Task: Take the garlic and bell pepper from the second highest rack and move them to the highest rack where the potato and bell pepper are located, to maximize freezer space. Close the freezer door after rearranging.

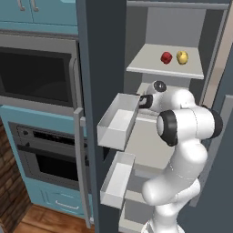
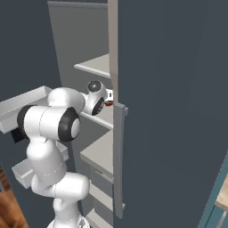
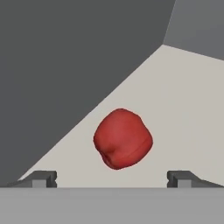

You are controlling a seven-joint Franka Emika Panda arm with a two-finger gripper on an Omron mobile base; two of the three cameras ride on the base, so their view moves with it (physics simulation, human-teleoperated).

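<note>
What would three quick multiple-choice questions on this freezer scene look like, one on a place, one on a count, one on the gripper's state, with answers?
1. Where does the red bell pepper in the hand view lie?
A. In a door bin
B. On a pale rack ahead of the gripper
C. Between closed fingers

2. How many items sit on the highest rack in the left base view?
A. Two
B. Three
C. None

3. What is the gripper's state?
A. Shut on the pepper
B. Shut on nothing
C. Open

Answers:
1 B: the pepper rests on the pale surface beyond the fingertips, touching neither.
2 A: a red item and a yellow item sit side by side there.
3 C: the two fingertips stand far apart at the bottom of the hand view.
</note>
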